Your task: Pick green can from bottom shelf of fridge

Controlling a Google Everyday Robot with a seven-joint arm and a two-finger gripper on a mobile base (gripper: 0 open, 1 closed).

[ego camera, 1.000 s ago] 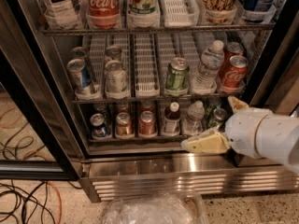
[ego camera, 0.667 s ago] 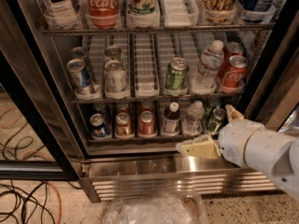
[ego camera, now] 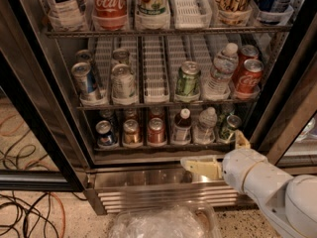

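Lower and further left than a second ago, the gripper now hangs in front of the steel ledge at the foot of the fridge. Its white arm has sunk toward the bottom right corner. The cans and bottles stand as they did.

The green can stands upright at the right end of the bottom shelf, behind the thin front rail, just beside a clear water bottle on its left. It is above the gripper. The tip of the upper finger reaches up just below and to the right of the can and looks to be apart from it.

The can is a small dark green cylinder with a shiny silver top. Further left on the same shelf stand a dark bottle with a white cap, a red can, a bronze can and a blue can. The shelf is dim wire fitted with white slotted plastic lanes. On the brighter rack above sits a paler green-and-white can. Under the ledge runs a ribbed steel grille, and crinkled clear plastic lies at the lower edge. Cables trail over the speckled floor on the left.

The gripper's two cream fingers are spread wide. One lies flat, pointing left over the ledge, and the other pokes upward near the black door edge. They hold nothing. Whether the flat finger rests on the ledge cannot be told.
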